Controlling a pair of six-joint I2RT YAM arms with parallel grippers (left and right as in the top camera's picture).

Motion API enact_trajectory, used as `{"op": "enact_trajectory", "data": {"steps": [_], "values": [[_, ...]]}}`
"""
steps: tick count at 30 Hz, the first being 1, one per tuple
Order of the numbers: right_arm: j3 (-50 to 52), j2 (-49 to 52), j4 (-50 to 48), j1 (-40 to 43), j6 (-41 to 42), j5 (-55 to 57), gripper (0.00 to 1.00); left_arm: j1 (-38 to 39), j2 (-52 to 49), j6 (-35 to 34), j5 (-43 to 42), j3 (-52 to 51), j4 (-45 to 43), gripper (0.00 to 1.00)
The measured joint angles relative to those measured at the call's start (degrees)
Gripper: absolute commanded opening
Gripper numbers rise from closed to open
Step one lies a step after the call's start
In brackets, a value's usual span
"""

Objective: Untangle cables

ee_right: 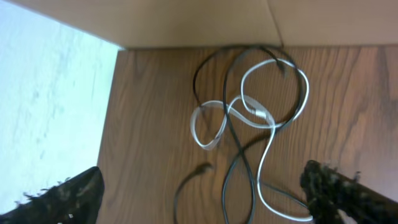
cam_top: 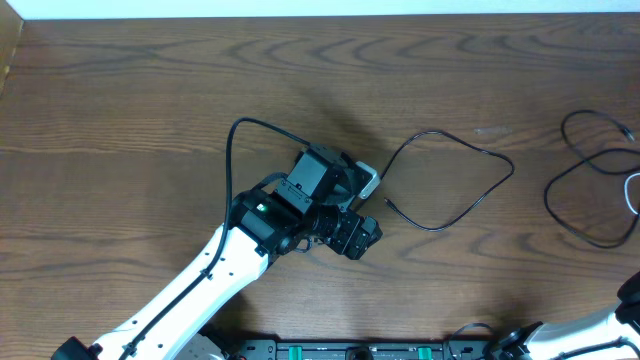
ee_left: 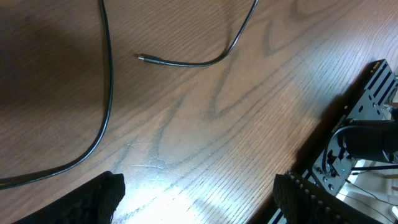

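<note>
Your left gripper (ee_left: pixel 199 186) stands wide open, empty; a black cable (ee_left: pixel 186 63) lies loose at 12 o'clock. Right gripper (ee_right: pixel 202 180) is wide open, empty; the tangle (ee_right: pixel 252 111) hugs the table (cam_top: pixel 120 100) edge at 12 o'clock.

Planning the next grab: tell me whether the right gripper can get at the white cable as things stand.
Probably yes. The right gripper is open, and the white cable lies ahead of it with nothing in between. A black cable crosses it, so pinching white alone may be hard.
</note>
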State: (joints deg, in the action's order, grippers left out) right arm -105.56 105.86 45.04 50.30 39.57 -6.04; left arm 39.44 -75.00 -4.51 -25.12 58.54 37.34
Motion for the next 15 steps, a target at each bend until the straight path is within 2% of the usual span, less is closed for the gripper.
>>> {"op": "enact_trajectory", "data": {"steps": [6, 10, 15], "values": [[0.0, 0.0, 2.86, -1.75, -1.55, -4.79, 0.99, 0.0, 0.0, 0.0, 0.02, 0.0, 0.0, 0.82], [0.0, 0.0, 6.01, -4.33, -8.24, -12.87, 0.99, 0.0, 0.0, -0.04, 1.18, 0.0, -0.02, 0.82], [0.0, 0.0, 12.72, -12.9, -18.18, -17.16, 0.99, 0.0, 0.0, -3.13, 7.56, 0.0, -0.35, 0.82]]}}
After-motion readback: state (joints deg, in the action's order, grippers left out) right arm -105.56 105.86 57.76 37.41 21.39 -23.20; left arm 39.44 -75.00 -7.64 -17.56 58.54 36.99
